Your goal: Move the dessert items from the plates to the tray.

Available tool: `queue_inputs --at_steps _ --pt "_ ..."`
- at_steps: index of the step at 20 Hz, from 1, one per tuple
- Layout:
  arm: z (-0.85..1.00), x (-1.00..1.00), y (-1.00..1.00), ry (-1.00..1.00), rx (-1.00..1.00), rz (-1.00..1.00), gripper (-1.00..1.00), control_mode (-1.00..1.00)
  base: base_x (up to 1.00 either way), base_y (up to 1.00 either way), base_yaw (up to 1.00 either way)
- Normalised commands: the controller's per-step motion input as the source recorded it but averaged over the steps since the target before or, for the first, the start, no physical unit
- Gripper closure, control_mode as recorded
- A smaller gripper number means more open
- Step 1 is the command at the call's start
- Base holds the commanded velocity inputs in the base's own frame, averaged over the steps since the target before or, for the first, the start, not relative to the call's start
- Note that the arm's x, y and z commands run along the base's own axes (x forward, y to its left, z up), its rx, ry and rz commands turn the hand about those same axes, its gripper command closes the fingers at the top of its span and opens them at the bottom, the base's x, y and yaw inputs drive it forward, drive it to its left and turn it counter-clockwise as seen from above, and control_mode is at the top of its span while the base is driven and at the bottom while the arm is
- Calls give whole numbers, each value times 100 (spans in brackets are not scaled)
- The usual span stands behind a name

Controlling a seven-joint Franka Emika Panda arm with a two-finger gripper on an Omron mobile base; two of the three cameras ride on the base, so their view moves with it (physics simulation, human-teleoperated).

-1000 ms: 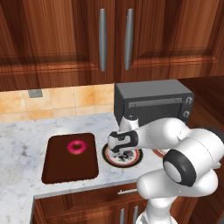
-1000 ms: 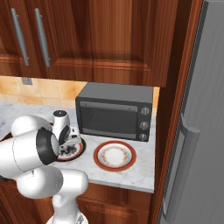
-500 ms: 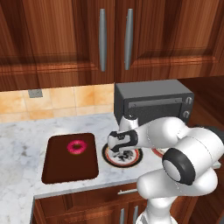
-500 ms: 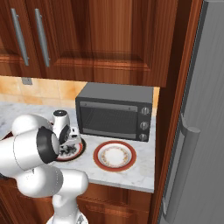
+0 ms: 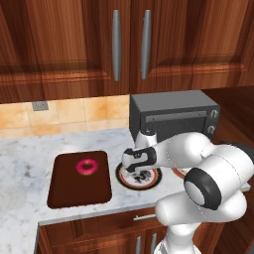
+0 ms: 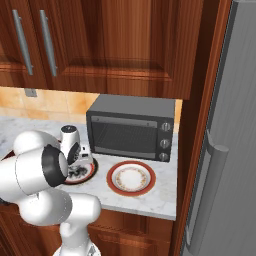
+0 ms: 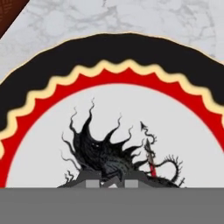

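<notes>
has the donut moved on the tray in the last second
No. The donut sits at the same spot on the tray, toward its back edge, left of the black-rimmed plate.

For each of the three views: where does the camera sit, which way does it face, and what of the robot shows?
Left base view: behind-left, looking down over the arm at the tray and donut.
Right base view: behind-right, facing the oven and orange-rimmed plate.
Hand view: straight down at the black-rimmed plate.
Both base views share the arm and black-rimmed plate.

gripper a touch lower over the black-rimmed plate, hand closer to its dark centre
</notes>
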Motion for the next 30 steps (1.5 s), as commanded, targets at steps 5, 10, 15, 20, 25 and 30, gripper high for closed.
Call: queue_inputs --at_steps 5,10,15,20,25,30 --pt "11 0 23 0 -3 0 100 -100 0 0 0" --pt "65 -13 66 0 -1 0 100 -100 0 0 0" --pt "45 -26 75 0 0 0 100 -100 0 0 0" --pt "14 -32 86 0 0 0 100 -100 0 0 0" --pt "0 -20 77 0 0 1 100 -100 0 0 0" --pt "-19 0 65 -1 0 1 100 -100 0 0 0"
